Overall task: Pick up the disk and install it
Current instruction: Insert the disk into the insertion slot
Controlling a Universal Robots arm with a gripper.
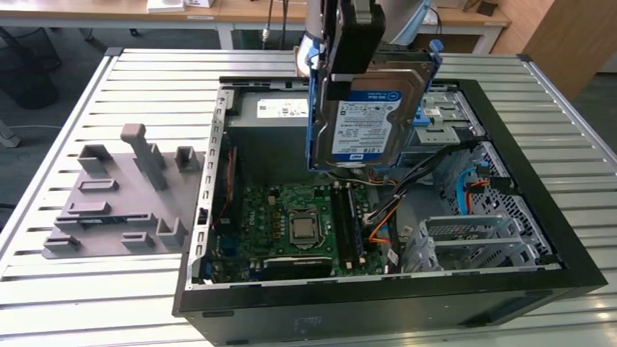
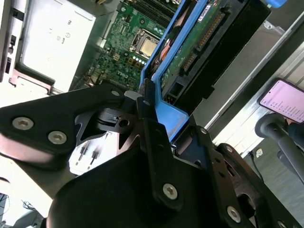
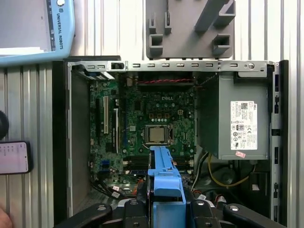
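Clearly, the gripper (image 1: 337,87) clamps the disk (image 1: 371,119) upright. In the exterior view, the motherboard (image 1: 299,224) lies at its seven o'clock.

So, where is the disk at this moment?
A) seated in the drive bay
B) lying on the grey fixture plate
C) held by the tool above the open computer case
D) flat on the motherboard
C: in the exterior view the tool grips the disk by its upper edge, upright above the open computer case.

Exterior view looks down on case (image 1: 386,307), wrist views share motherboard (image 3: 161,109)
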